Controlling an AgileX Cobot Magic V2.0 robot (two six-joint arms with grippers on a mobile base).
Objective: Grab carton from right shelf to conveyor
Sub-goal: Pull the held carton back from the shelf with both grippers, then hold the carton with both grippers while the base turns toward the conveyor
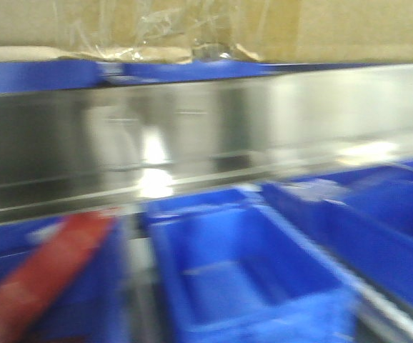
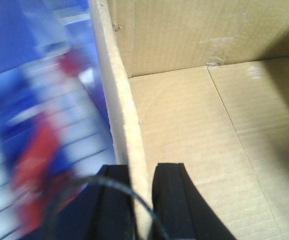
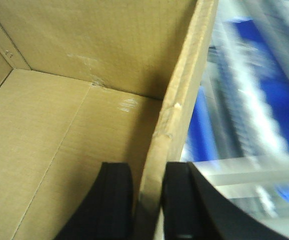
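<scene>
Your left end effector (image 2: 140, 200) is clamped on the carton (image 2: 194, 130): one black finger sits outside its left wall and the other inside, with the cardboard edge pinched between them. Your right end effector (image 3: 147, 200) grips the opposite wall the same way, one finger inside the open box and one outside. Both wrist views look down onto the carton's plain cardboard floor. In the front view its taped lower seam runs above the right shelf (image 1: 264, 121), over the broad steel front rail; you cannot tell whether it rests there. Below the rail sit blue bins (image 1: 249, 271), with a blurred red shape (image 1: 42, 279) at lower left.
</scene>
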